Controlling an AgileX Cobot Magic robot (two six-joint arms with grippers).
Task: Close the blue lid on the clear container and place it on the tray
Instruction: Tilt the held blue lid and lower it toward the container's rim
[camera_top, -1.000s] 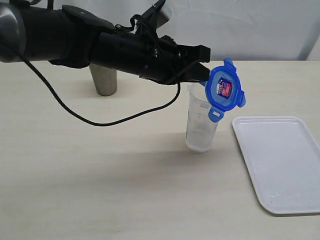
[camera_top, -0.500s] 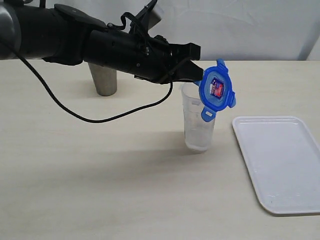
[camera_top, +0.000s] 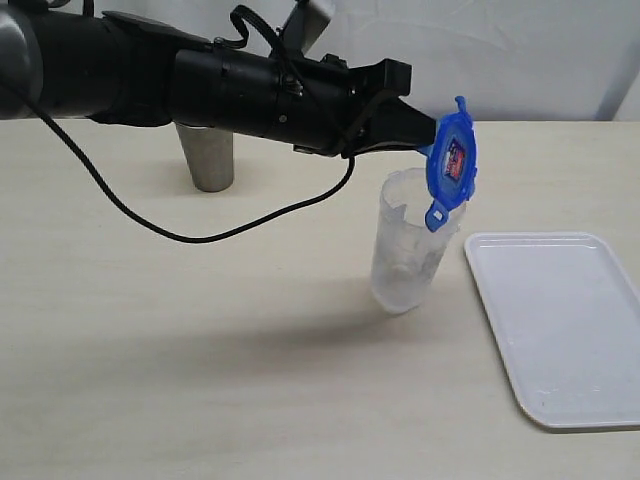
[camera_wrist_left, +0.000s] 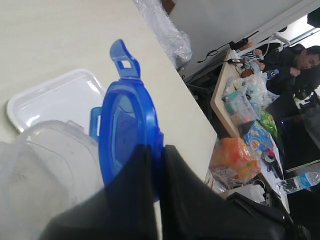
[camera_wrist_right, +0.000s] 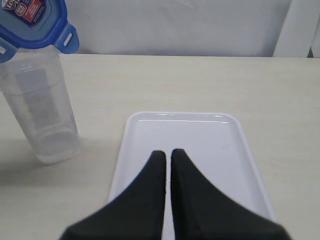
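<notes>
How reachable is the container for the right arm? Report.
Probably yes: only the low tray and bare table lie between the right pincer and the container. The left pincer holds the lid at its mouth.

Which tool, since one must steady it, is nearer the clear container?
Left. The left tool holds the blue lid at the rim of the clear container; the right tool faces the tray, outside the exterior view, with the container farther off.
</notes>
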